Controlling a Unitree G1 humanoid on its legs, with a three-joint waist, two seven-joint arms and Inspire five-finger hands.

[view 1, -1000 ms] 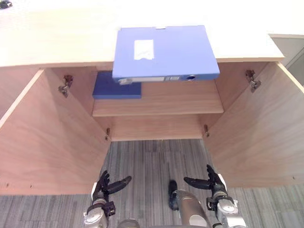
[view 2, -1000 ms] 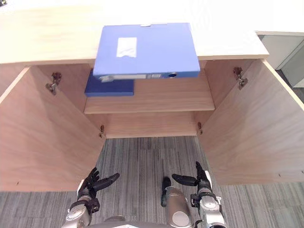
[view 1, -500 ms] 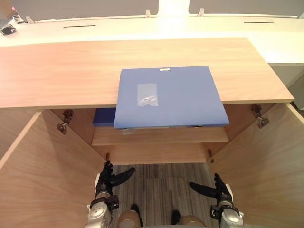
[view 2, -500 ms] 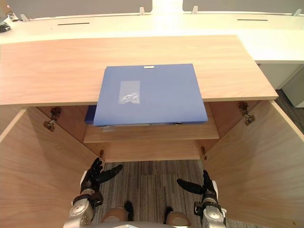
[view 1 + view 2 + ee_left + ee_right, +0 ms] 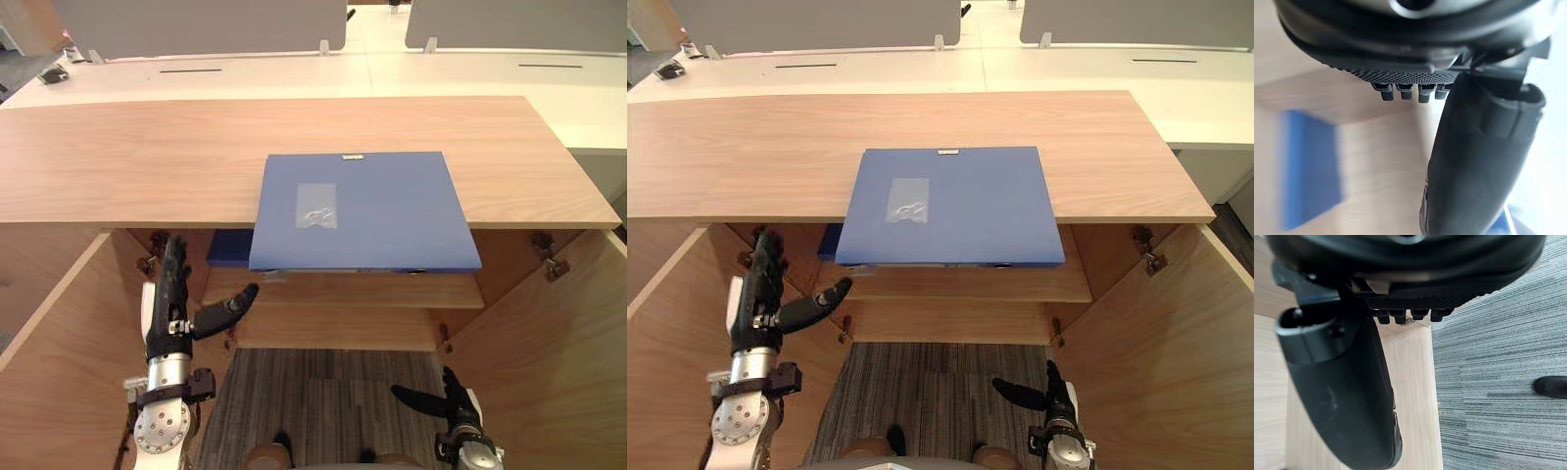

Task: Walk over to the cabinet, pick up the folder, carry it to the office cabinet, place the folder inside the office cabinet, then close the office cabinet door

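Raised since half a second ago, the left hand [image 5: 171,311] now stands level with the cabinet's inner shelf instead of down near the floor. The whole view has also tipped upward, so more of the room behind shows.

The cabinet [image 5: 137,157] is a low wooden one with both doors swung wide. Its left door [image 5: 54,372] stands open at the left edge. Just inside that door the left hand is upright, fingers straight and together, thumb spread toward the shelf, holding and touching nothing.

Inside the cabinet one shelf [image 5: 362,292] runs across its width. A darker blue second folder [image 5: 227,249] lies flat on the shelf's left end, mostly hidden under the cabinet's top board.

The folder [image 5: 364,211] is lighter blue with a small clear label patch. It lies flat on top of the cabinet near the middle, and its front edge juts out past the top's front edge, above the shelf. Neither hand touches it.

Below the shelf, the grey striped floor [image 5: 323,401] shows between the doors. The right hand [image 5: 453,403] hangs low over it, close to the right door [image 5: 549,382], with fingers straight, thumb spread inward and nothing held. A metal hinge [image 5: 554,266] sits at that door's inner top corner. Behind the cabinet runs a white tabletop [image 5: 255,76].
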